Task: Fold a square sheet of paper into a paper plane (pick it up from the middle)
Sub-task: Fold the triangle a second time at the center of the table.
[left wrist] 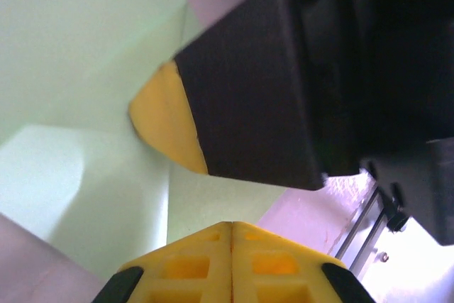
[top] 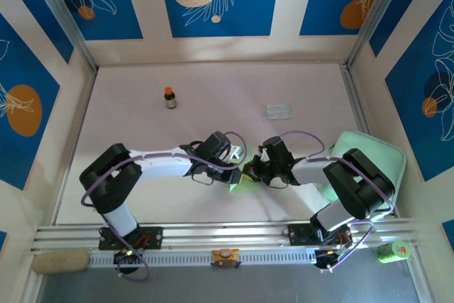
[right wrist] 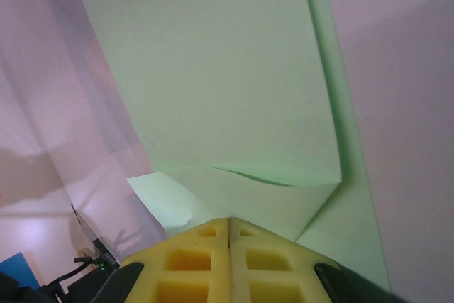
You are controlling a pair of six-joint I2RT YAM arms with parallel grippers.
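In the overhead view the sheet of paper [top: 241,184] lies on the pale counter [top: 213,90] in the lower middle of the frame. It shows as a small pale green patch, mostly covered by the two wrists that meet above it. The left arm [top: 159,161] reaches in from the lower left and the right arm [top: 312,168] from the lower right. In the left wrist view the left end effector [left wrist: 232,228] sits at the bottom edge. Its yellow fingers are pressed together along a tight seam with nothing visible between them, and the green paper spreads across the left half of that frame. At the centre of the same frame the right end effector's black body ends in a yellow tip that touches the paper. In the right wrist view the right end effector [right wrist: 229,221] is at the bottom centre, its yellow fingers likewise together. Their tips meet the paper where a loose edge bows up, and whether any paper is pinched between them cannot be told. There the paper fills the upper middle, one layer folded over another, with a narrow strip of the lower layer showing along the right. Elsewhere in the overhead view, a small brown bottle [top: 170,97] stands upright at the upper left of the counter. A clear packet [top: 278,111] lies at the upper right, and a mint green tray [top: 379,150] sits at the right edge.
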